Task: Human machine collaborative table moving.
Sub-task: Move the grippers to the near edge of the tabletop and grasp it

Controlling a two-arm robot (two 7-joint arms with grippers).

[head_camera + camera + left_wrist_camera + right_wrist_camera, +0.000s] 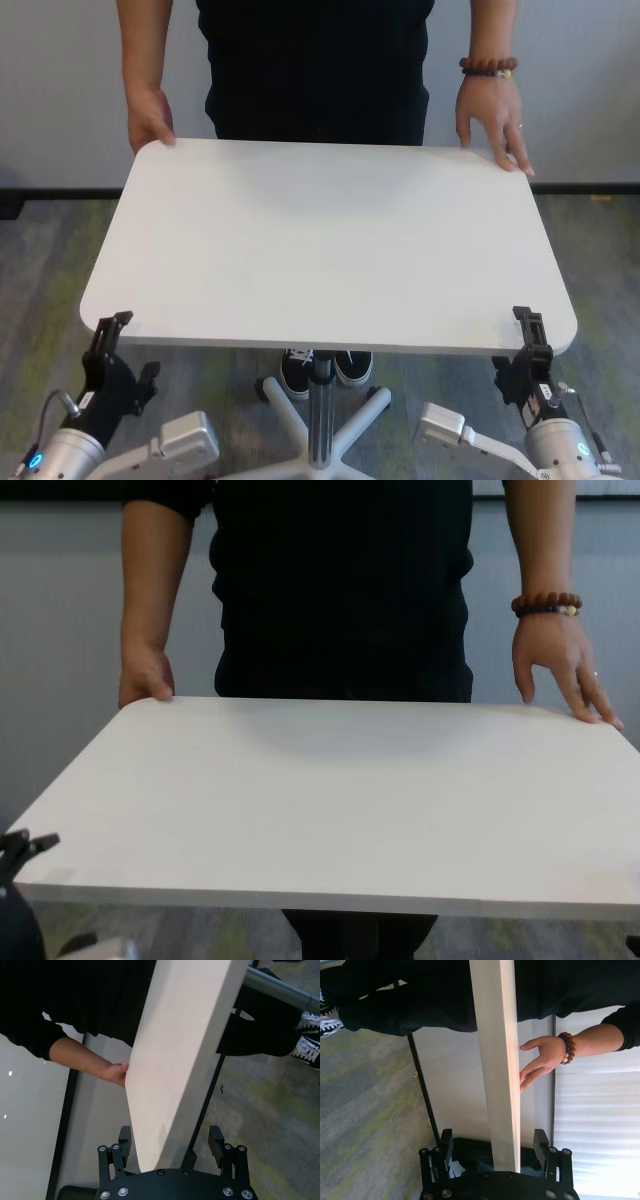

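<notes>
Table stands between the robot and the human, its white top level on a slim pedestal leg with a star base; the human stands at the far edge, one hand curled over one far corner and the braceleted hand resting fingertips on the other.

Both arms of the machine are at the near edge; the left gripper sits at the near left corner, the right gripper at the near right corner; each wrist view shows the board's thin edge running in between 2 spread fingers, with clear gaps on both sides; so both grippers are wide, straddling the edge but not clamped.

Judged from this, the step in hand is taking hold: positions are set, grip is not yet made.

The next move calls for both grippers to close squarely on the edge, at roughly the same time, so neither corner is levered; then the 2 arms and the human must move together. An uneven pull could twist the top about its 1 leg; the smooth matte surface may also let the fingers slip.
</notes>
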